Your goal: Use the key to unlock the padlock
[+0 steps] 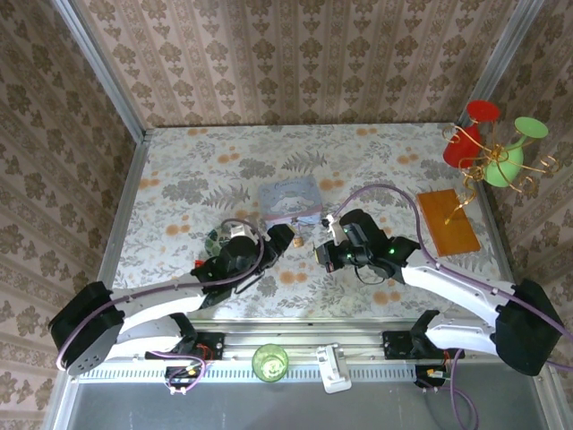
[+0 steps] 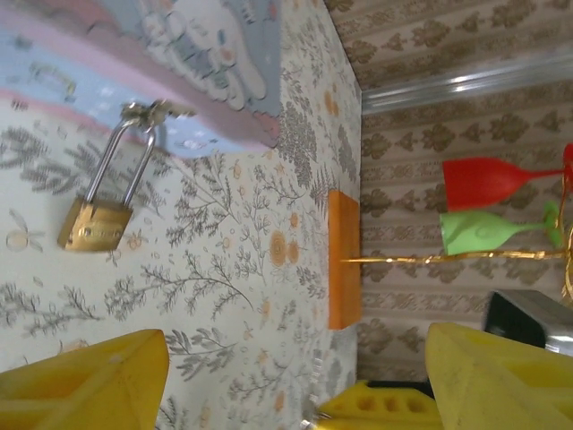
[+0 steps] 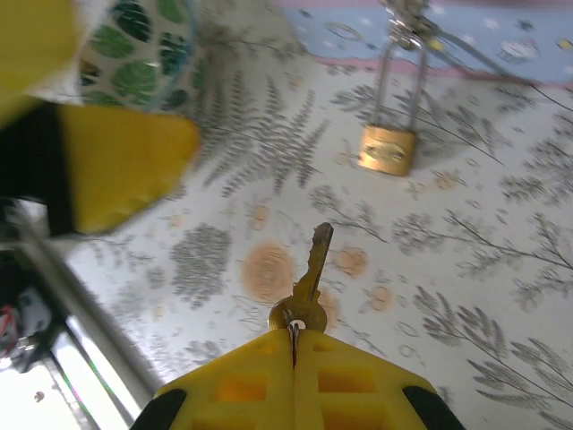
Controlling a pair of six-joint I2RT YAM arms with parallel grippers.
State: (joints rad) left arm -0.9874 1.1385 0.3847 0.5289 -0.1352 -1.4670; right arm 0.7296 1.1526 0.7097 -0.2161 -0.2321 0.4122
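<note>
The brass padlock (image 2: 94, 224) lies flat on the floral tabletop, its thin shackle reaching to the edge of the pale blue tin (image 2: 179, 54). From the right wrist the padlock (image 3: 387, 148) sits ahead of the key (image 3: 309, 273). My right gripper (image 3: 294, 336) is shut on the key's round head, and the blade points toward the padlock with a gap of tabletop between them. My left gripper (image 2: 295, 385) is open with nothing between its yellow fingers (image 2: 81, 376), and the padlock lies ahead of it to the left. In the top view both grippers, left (image 1: 282, 237) and right (image 1: 324, 253), stand apart just in front of the tin (image 1: 288, 199).
An orange block (image 1: 448, 221) lies at the right, with red and green cups on a gold wire stand (image 1: 488, 143) behind it. A leaf-patterned round object (image 1: 215, 240) sits beside the left arm. A green glass (image 1: 269, 361) stands at the near rail.
</note>
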